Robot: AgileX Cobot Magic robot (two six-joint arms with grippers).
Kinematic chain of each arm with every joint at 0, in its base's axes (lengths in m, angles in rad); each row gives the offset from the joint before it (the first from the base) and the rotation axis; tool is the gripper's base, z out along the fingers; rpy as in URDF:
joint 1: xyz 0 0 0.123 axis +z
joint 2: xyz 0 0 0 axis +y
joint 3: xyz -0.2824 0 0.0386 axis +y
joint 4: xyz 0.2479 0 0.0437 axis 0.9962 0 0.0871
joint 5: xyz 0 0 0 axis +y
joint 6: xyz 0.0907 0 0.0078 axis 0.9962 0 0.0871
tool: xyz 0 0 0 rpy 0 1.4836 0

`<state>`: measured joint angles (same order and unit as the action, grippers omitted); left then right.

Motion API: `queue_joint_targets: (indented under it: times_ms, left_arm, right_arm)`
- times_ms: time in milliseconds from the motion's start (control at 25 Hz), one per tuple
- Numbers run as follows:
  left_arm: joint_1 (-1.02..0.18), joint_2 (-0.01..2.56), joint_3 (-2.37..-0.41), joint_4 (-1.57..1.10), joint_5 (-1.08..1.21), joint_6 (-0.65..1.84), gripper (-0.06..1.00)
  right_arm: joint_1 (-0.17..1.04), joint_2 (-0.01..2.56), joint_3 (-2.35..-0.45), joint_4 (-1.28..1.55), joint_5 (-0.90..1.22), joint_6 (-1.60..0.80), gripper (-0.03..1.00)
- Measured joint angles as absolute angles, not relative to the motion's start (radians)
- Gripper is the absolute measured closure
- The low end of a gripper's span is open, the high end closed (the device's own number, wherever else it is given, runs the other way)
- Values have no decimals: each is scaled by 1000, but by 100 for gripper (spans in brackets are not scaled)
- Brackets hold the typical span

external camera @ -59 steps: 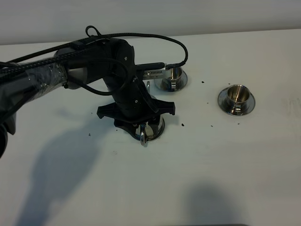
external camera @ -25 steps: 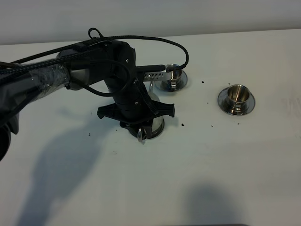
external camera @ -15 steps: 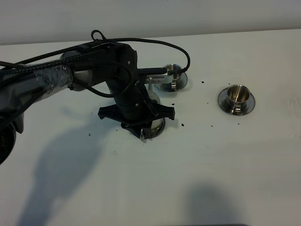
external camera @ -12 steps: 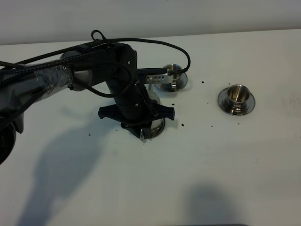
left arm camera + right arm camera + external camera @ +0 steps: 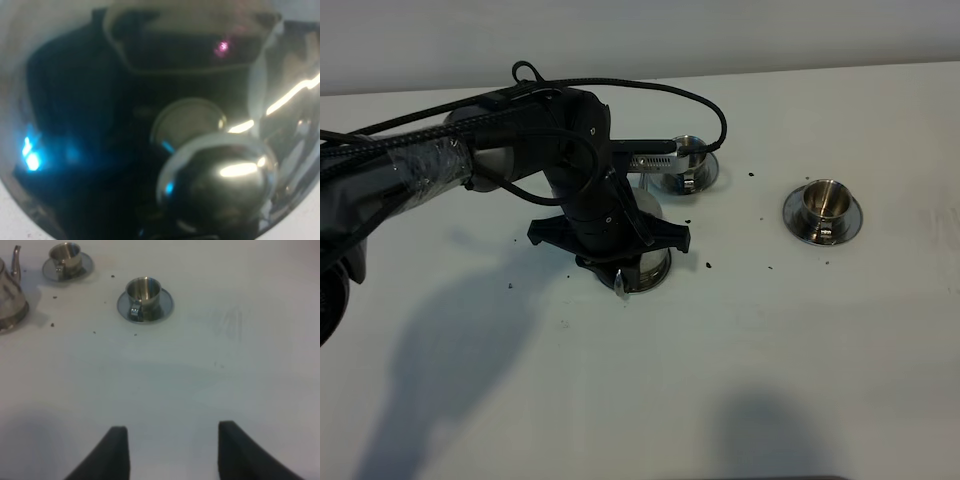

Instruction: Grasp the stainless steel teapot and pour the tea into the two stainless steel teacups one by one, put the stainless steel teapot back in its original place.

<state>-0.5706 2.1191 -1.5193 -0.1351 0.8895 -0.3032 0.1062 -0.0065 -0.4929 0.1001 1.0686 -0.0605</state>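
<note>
Nudged slightly since earlier, the left gripper (image 5: 620,274) is clamping its fingers on the loop handle (image 5: 620,285) of the stainless steel teapot (image 5: 655,268), with the pot just beside the nearer teacup (image 5: 685,168), spout toward it. The right gripper (image 5: 170,450) is idling farther off, fingers apart.

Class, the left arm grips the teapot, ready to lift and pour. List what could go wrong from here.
The left gripper pinches only the thin loop handle of the teapot; the pot might swing or slip once lifted.
The near teacup sits right by the arm's cable clamp and could be knocked.
The left wrist view shows mostly the lid knob, so aiming may suffer.
</note>
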Motion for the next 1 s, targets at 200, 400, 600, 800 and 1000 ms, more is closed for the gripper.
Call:
queue_joint_targets:
  times_ms: [200,400,600,800,1000]
  left_arm:
    - [-571,2113,-1519,-130,889,-297,72]
    - [-571,2109,-1519,-114,892,-295,72]
    - [-571,2108,-1519,-99,892,-283,72]
    - [-571,2077,-1519,-95,892,-263,72]
    - [-571,2024,-1519,-92,881,-136,72]
  right_arm:
    - [106,-7,-493,100,1069,-60,57]
    - [106,-7,-493,100,1069,-60,57]
    - [106,-7,-493,100,1069,-60,57]
    - [106,-7,-493,100,1069,-60,57]
    - [106,-7,-493,100,1069,-60,57]
